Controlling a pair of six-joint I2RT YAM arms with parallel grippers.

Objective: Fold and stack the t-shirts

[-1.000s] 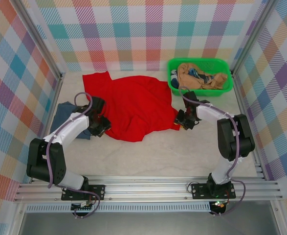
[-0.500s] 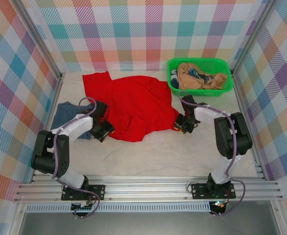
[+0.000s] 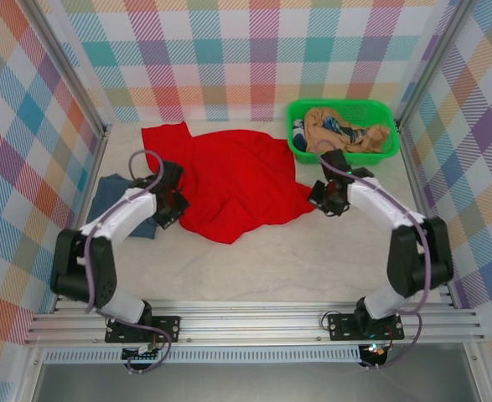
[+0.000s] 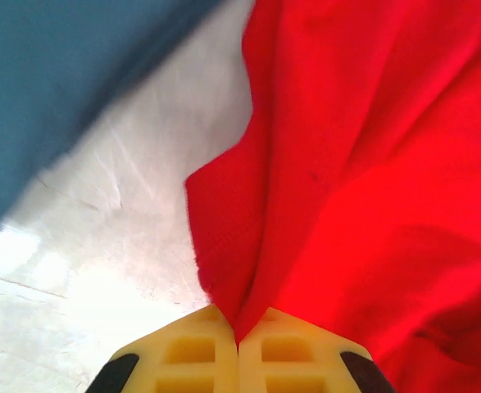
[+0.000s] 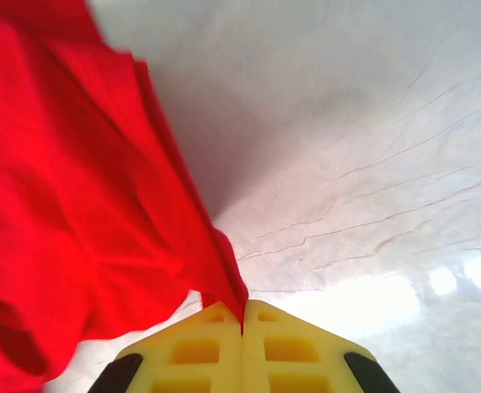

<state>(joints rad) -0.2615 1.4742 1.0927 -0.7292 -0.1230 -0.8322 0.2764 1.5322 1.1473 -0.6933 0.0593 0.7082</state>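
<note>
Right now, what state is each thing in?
Red shirt: crumpled, unfolded, pinched at two edges.
Blue shirt: lying flat, unheld.
Basket: upright, holding bunched clothes.
Left hand: shut on red shirt.
Right hand: shut on red shirt.

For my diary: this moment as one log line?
left gripper: shut on red shirt | right gripper: shut on red shirt | blue shirt: not held

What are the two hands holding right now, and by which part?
The red t-shirt: left hand pinches its left edge, right hand its right edge.
</note>
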